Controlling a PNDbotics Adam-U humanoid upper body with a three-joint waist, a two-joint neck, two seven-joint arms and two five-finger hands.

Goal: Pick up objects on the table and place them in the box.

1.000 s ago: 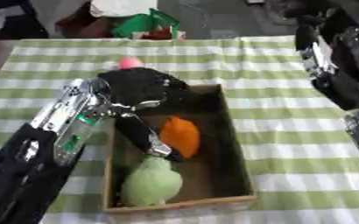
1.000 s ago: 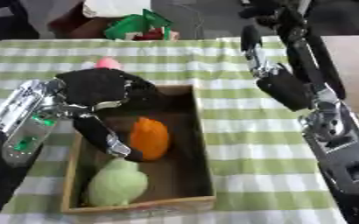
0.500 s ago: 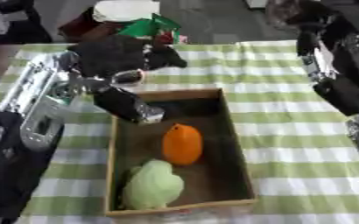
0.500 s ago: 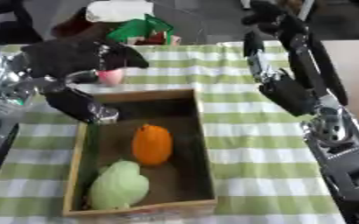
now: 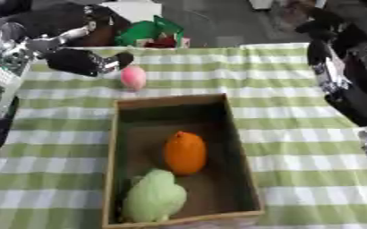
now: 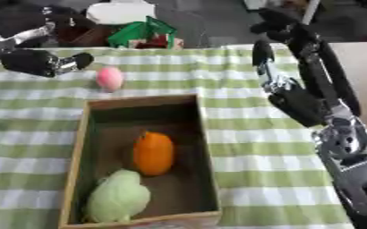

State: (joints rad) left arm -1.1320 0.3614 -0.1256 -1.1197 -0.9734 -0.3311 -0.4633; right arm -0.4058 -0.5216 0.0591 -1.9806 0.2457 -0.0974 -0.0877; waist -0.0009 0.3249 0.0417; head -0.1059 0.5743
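A shallow brown box (image 5: 237,147) lies in the middle of the green-and-white checked table (image 5: 312,129). Inside it are an orange rounded thing (image 5: 184,152) and a pale green lumpy thing (image 5: 155,197) at the near end. Just beyond the box's far left corner a pink egg-shaped thing (image 5: 133,77) rests on the cloth. My left hand (image 5: 78,61) hovers at the far left beside the pink thing, open, with one fingertip close to it and nothing held. My right hand (image 6: 300,105) stays raised on the right, open, fingers up, well away from the box.
A green and red package (image 5: 155,33) and a white object (image 6: 120,11) sit at the table's far edge behind the pink thing. Bare cloth stretches to the right of the box and along its left side.
My left hand has risen out of the box, leaving the orange thing inside, and swung to the far left beside the pink thing. The right hand has barely moved.
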